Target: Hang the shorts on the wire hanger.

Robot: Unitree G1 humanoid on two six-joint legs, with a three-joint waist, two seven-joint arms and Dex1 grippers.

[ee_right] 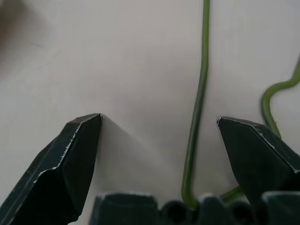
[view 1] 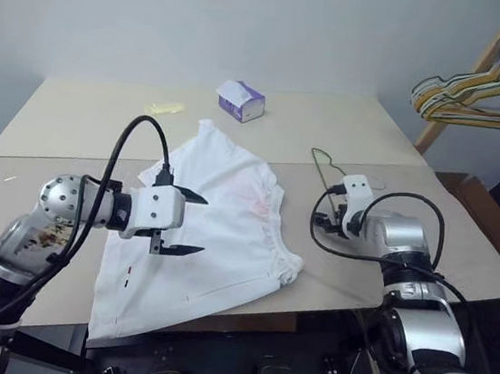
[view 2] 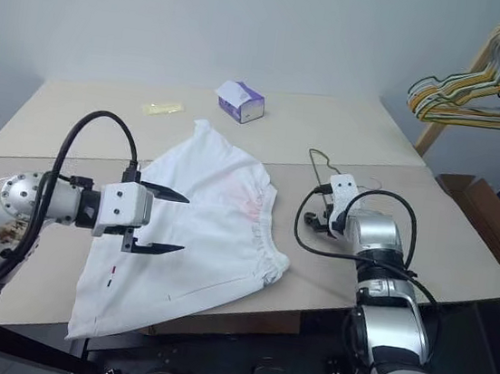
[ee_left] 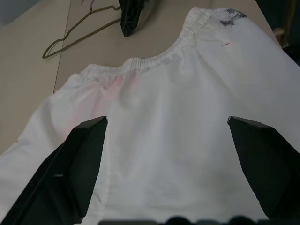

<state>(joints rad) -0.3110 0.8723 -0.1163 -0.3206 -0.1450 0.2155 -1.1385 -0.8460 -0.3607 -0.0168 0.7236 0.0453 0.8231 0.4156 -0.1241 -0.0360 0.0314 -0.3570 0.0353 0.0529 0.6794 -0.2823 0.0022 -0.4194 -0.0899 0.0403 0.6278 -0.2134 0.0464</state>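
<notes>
left pincer [view 1: 192,225] spread above shorts [view 1: 226,230] | wire hanger [ee_right: 197,117] between right pincer [ee_right: 159,123] fingers

A light beige table [view 1: 77,111] is seen, made of two tops set edge to edge, with a seam running between the far and near parts. The shorts [view 1: 216,238] are spread flat across the near part, one leg end overhanging the near edge. The wire hanger [view 1: 326,164] is laid just beside the waistband, to the right of it. On the far part a small purple-white tissue box [view 1: 241,101] is placed, and a pale yellow scrap [view 1: 165,107] is noted to its left
</notes>
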